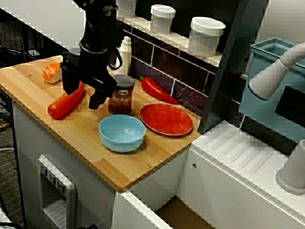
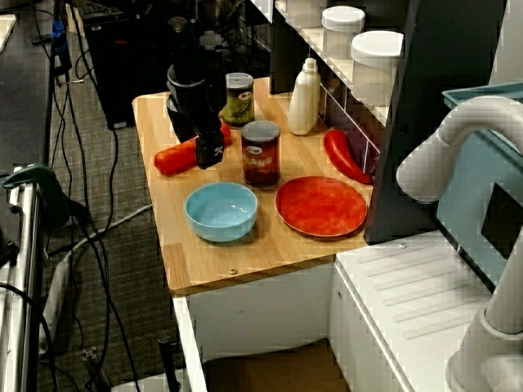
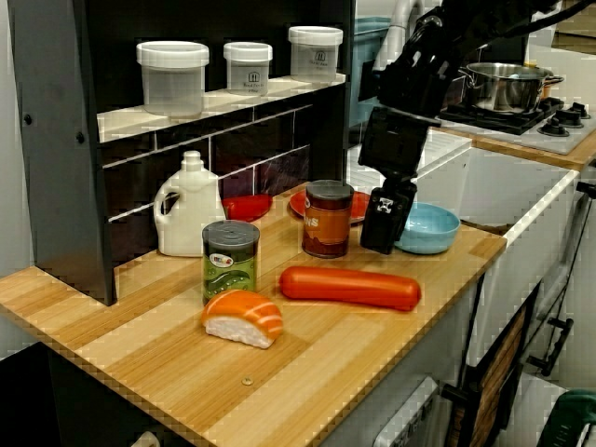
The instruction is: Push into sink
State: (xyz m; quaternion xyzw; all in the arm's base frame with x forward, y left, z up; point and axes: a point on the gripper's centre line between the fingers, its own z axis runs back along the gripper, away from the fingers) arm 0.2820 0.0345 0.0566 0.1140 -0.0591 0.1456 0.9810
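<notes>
A light blue bowl (image 1: 121,132) (image 2: 221,211) (image 3: 428,228) stands on the wooden counter (image 1: 95,148) near its front edge. The sink (image 1: 178,210) (image 2: 270,371) shows as a white basin with a brownish floor below the counter's end, past the bowl. My black gripper (image 1: 85,93) (image 2: 204,143) (image 3: 386,219) is open and low over the wood, left of the brown can and a short way behind the bowl. Its fingers (image 1: 97,98) stand on the bowl's side of a long orange-red sausage (image 1: 66,104) (image 3: 349,287). Whether they touch it is unclear.
A brown can (image 1: 121,94) stands right beside the gripper. A red plate (image 1: 166,118) and a red pepper (image 1: 157,89) lie behind the bowl. A green can (image 2: 239,100), white bottle (image 2: 304,98) and sushi piece (image 1: 51,72) sit farther back. Grey faucet (image 1: 271,76) and teal bin (image 1: 267,52) are beyond the sink.
</notes>
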